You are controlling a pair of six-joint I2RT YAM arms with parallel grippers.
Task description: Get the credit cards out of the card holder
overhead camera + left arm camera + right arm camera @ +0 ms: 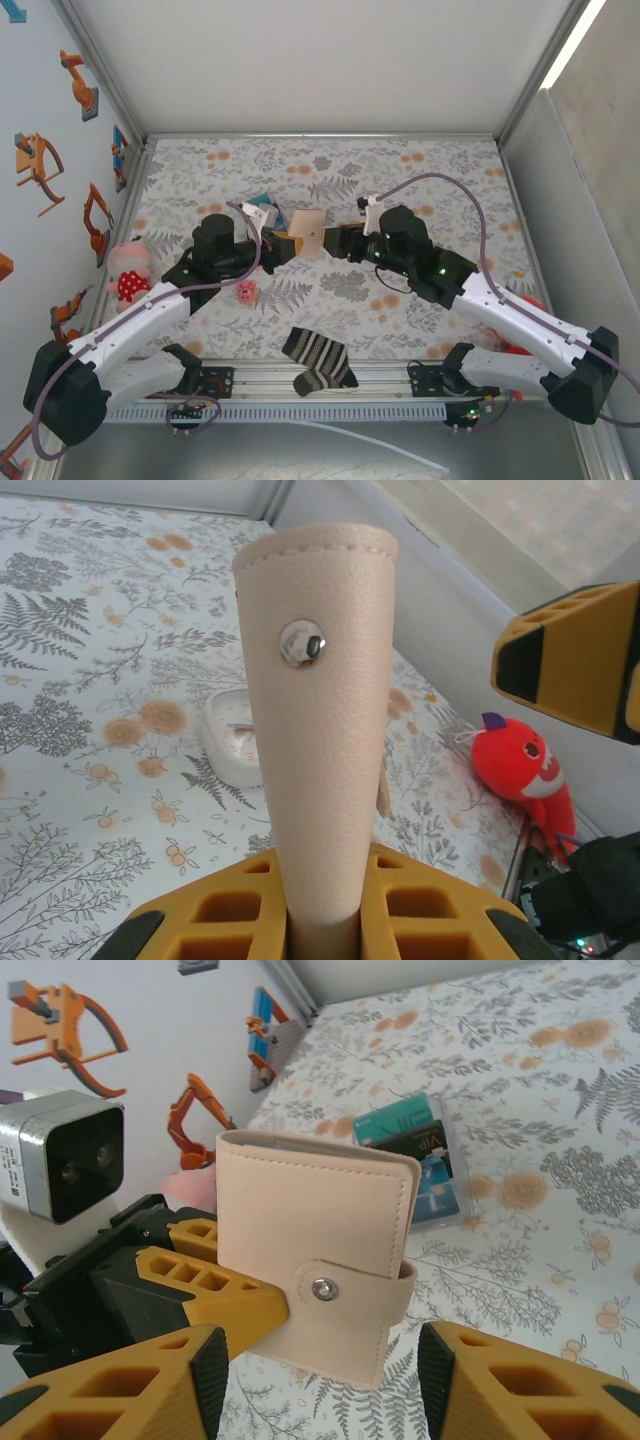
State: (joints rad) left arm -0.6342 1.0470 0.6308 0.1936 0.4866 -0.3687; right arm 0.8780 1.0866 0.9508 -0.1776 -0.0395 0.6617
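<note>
The left fingers [430, 920] are clamped on the card holder [315, 1230], which stands upright between them, off the table [560, 1260]; the right fingers [500, 1390] are spread wide, either side of its lower corner. I'd have them pinch the snap tab [360, 1290] and peel gently; it's tan, stitched and snapped shut.
</note>
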